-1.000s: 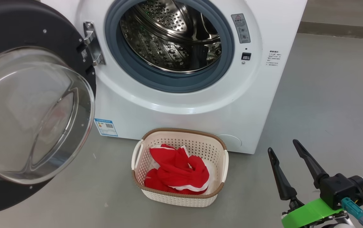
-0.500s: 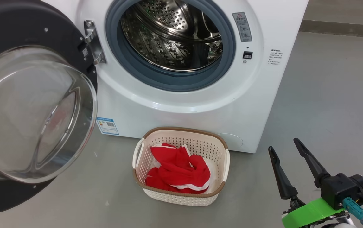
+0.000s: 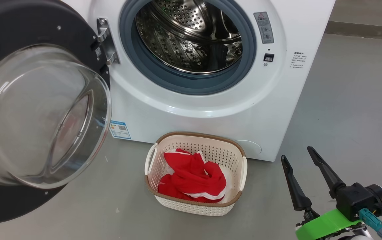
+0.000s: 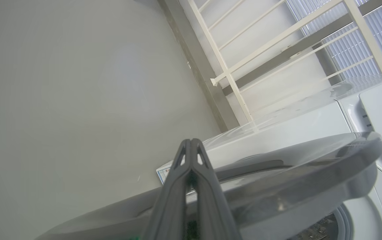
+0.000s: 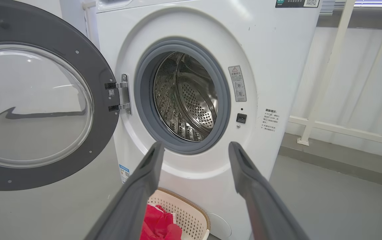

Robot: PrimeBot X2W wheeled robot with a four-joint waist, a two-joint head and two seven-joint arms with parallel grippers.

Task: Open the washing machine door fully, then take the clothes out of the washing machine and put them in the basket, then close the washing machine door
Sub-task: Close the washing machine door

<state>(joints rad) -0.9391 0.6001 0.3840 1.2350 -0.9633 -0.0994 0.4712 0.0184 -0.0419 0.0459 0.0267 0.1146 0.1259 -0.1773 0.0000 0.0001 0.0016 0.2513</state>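
Observation:
The white washing machine (image 3: 211, 110) stands with its black round door (image 3: 27, 33) swung wide open to the left, its clear glass bowl (image 3: 37, 116) bulging toward me. Only bare steel shows in the perforated drum (image 3: 191, 36). On the floor in front sits the cream basket (image 3: 197, 135), holding the red clothes (image 3: 194, 176) with white trim. My right gripper (image 3: 296, 154) hovers open and empty, right of the basket. In the right wrist view, this gripper (image 5: 195, 148) faces the drum (image 5: 191, 100). My left gripper (image 4: 191, 143) is shut on nothing, close to the door's glossy edge (image 4: 311, 173).
Grey floor stretches right of the washer and in front of the basket. A white railing (image 5: 331, 63) and a low grey kerb (image 5: 327, 156) run behind the machine on the right. A small blue label (image 3: 120, 129) sits on the washer's lower left front.
The head camera has turned slightly, so the whole scene slid right in its picture. The door has swung slightly toward closing; the basket, clothes and right gripper show no movement of their own.

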